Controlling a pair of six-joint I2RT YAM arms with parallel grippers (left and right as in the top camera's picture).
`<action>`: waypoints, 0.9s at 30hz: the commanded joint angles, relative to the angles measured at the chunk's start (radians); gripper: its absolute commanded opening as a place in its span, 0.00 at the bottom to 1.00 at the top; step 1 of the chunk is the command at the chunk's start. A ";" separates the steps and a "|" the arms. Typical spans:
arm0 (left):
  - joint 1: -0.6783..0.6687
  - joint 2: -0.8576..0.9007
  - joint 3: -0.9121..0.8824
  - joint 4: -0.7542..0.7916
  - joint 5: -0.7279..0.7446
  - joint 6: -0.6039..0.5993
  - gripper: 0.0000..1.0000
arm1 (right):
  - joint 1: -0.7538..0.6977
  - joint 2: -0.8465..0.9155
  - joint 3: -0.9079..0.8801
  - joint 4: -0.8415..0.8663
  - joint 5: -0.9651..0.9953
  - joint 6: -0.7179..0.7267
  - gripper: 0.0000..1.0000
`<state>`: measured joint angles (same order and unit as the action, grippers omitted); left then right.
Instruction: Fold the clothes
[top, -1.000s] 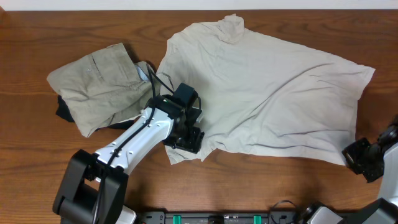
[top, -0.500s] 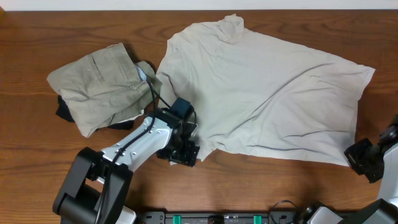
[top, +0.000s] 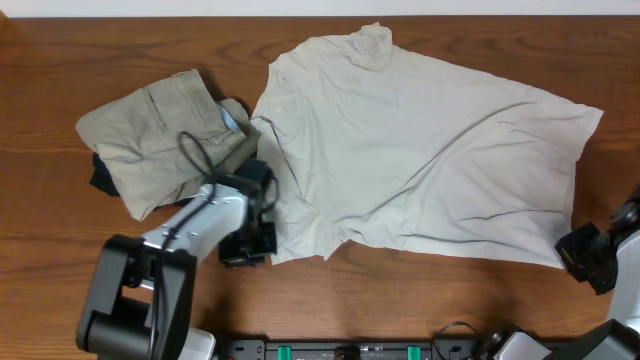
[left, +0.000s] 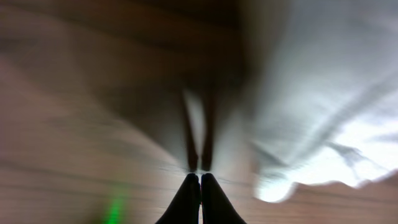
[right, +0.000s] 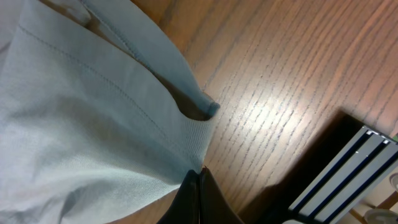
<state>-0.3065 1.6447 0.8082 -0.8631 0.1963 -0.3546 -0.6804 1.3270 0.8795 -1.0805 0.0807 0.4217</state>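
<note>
Step in hand, as judged: the large, thin, wrinkled pale cream-white fabric garment (top: 420, 150) is to be taken at both near corners for a first fold. The cream garment lies spread over the middle and right of the brown wooden table (top: 60, 270). A folded khaki-tan garment with stitched seams (top: 150, 140) is bunched at far left, touching its left edge.

Left gripper (top: 248, 243): clenched, at the near-left corner of the cream garment. Whether any hem is caught cannot be told. Right gripper (top: 588, 258): clenched at the near-right corner, hem apparently pinched.

To do it well: the left pinch should be checked before any lift. If only wood is met, the jaws should be reopened and set further right, over the hem. Both corners should then be raised together and carried evenly toward the far edge, so the thin cloth is not dragged askew or onto the khaki-tan garment.

View differences: the full outline and both corners are given by the overhead view, but the fingertips are hidden under the gripper bodies. The left wrist view is blurred; the fingers (left: 186, 202) are seen pressed together, cloth lying mostly to the right, none clearly between them. The right wrist view is sharp: a stitched hem is seen running down into the shut tips, bare wood grain to the right.
</note>
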 joint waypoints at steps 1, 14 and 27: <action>0.063 -0.007 -0.004 0.032 0.123 0.074 0.06 | -0.003 -0.006 0.003 0.003 0.027 0.027 0.01; 0.059 -0.036 0.014 0.132 0.222 0.102 0.98 | -0.003 -0.006 0.003 0.011 0.023 0.027 0.01; 0.058 0.021 0.014 0.234 0.219 0.092 0.62 | -0.003 -0.006 0.003 0.014 0.017 0.027 0.01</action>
<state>-0.2489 1.6245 0.8104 -0.6277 0.4164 -0.2680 -0.6804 1.3270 0.8795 -1.0679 0.0830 0.4366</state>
